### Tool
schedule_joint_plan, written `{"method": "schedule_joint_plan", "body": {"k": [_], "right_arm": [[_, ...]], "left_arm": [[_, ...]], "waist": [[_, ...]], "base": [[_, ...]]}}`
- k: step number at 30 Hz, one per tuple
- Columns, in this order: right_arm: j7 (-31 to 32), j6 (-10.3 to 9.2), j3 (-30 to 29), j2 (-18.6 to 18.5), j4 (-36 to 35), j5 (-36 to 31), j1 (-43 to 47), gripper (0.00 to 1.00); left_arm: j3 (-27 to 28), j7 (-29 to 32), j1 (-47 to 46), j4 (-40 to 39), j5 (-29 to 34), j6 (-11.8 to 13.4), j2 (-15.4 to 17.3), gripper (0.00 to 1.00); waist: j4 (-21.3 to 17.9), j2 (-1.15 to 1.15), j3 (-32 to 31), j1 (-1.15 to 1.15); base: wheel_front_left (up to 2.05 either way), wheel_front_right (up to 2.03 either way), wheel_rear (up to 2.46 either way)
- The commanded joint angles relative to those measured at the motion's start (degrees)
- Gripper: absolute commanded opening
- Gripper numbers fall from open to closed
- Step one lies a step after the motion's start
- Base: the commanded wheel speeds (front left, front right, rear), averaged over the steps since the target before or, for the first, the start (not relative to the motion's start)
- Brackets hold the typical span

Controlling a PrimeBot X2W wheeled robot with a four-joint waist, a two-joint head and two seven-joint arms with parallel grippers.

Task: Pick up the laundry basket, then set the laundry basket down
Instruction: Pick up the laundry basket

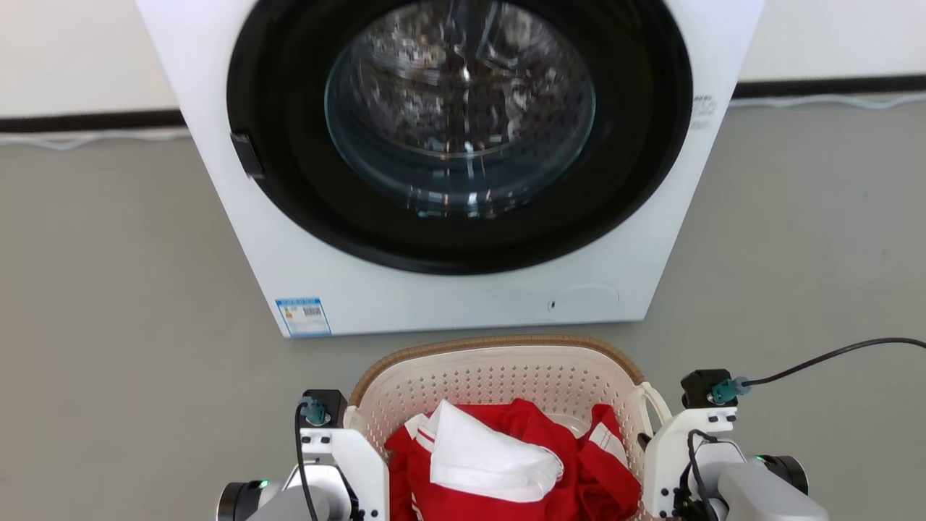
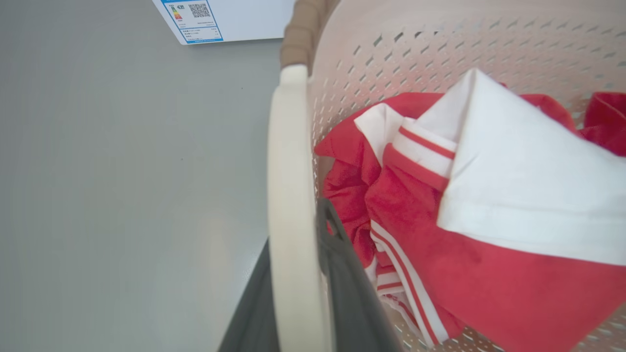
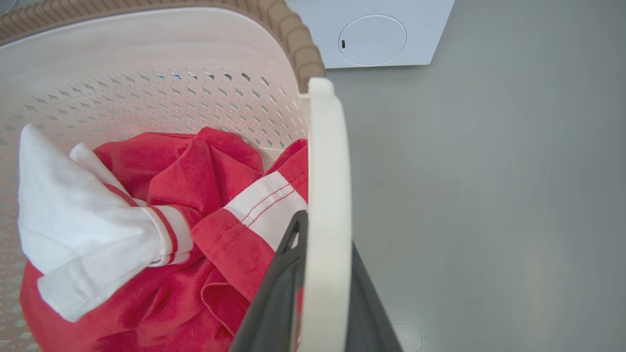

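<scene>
Clothes in laundry basket before washer

Left gripper, right gripper (fingers tight)

Grey floor; white washer standing on it; pale cable along wall base.

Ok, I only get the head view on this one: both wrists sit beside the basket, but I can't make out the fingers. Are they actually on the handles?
Observer: In the left wrist view, the left gripper has one dark finger on each side of the laundry basket's left loop handle, closed on it.
Operator: And the right?
Observer: Same. The right gripper straddles the right loop handle, its inner finger beside the red garment.
</scene>
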Motion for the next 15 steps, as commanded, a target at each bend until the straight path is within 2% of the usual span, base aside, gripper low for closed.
{"method": "schedule_joint_plan", "body": {"k": [1, 6, 15], "right_arm": [[-0.28, 0.36, 0.34, 0.18, -0.83, -1.09, -0.24, 0.00], [0.46, 0.36, -0.73, 0.27, -0.83, -2.03, 0.71, 0.00], [1.68, 0.36, 1.16, 0.29, -0.83, -0.41, 1.22, 0.00]], "left_arm": [[0.47, -0.08, -0.85, -0.46, -0.38, -0.78, 1.08, 0.00], [-0.55, 0.85, 0.29, -0.96, -1.02, -0.97, 1.08, 0.00], [-1.53, 1.21, 1.38, -0.59, -2.22, -1.00, 1.08, 0.00]], "waist": [[-0.08, 0.00, -2.63, 0.00], [0.13, 0.00, -4.93, 0.00], [0.09, 0.00, -7.88, 0.00]], "base": [[0.00, 0.00, 0.00], [0.00, 0.00, 0.00], [0.00, 0.00, 0.00]]}}
